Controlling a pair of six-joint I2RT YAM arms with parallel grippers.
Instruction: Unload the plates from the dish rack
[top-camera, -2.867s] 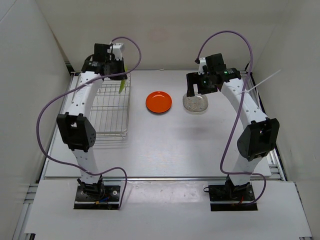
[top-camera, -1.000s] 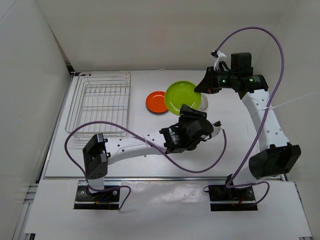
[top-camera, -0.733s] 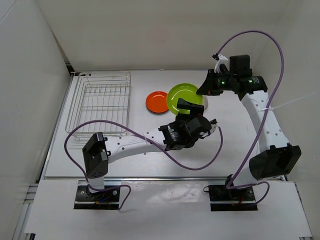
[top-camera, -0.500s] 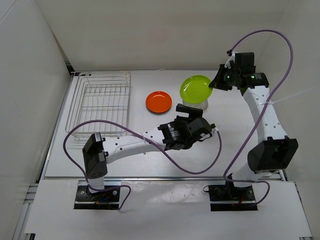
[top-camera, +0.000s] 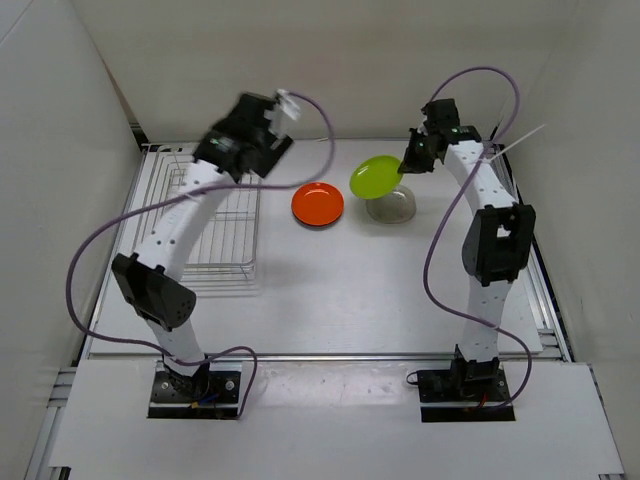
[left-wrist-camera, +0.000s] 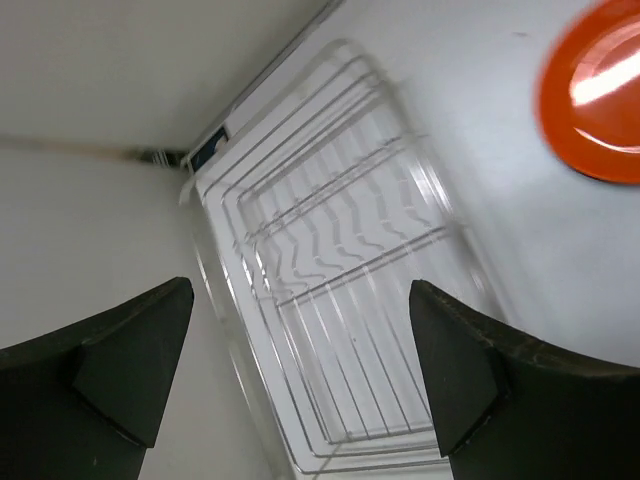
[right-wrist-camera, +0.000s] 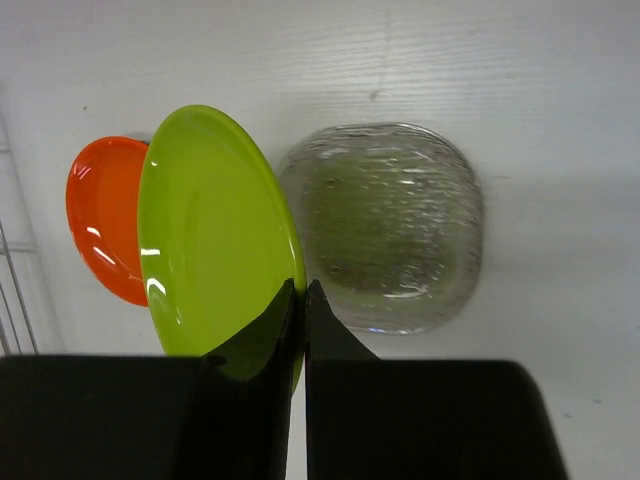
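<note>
Right gripper (right-wrist-camera: 303, 292) pinches lime green round plate (right-wrist-camera: 210, 235), tilted on edge over clear translucent plate (right-wrist-camera: 390, 225) rim; left gripper (left-wrist-camera: 300, 295) agape.

The rack (top-camera: 215, 215) sits at the left rear of the table (top-camera: 330, 290). Right of it, apart, the middle plate (top-camera: 318, 204) lies flat; the right plate (top-camera: 395, 208) lies flat just beyond. The third plate (top-camera: 375, 176) hangs tilted in the right gripper (top-camera: 408, 165), above and between those two.

We see a white table (top-camera: 350, 290), wire dish rack (top-camera: 230, 250) along its left edge, orange plate (top-camera: 318, 204) toward the far edge, clear plate (top-camera: 392, 209) near it, rightward.
</note>
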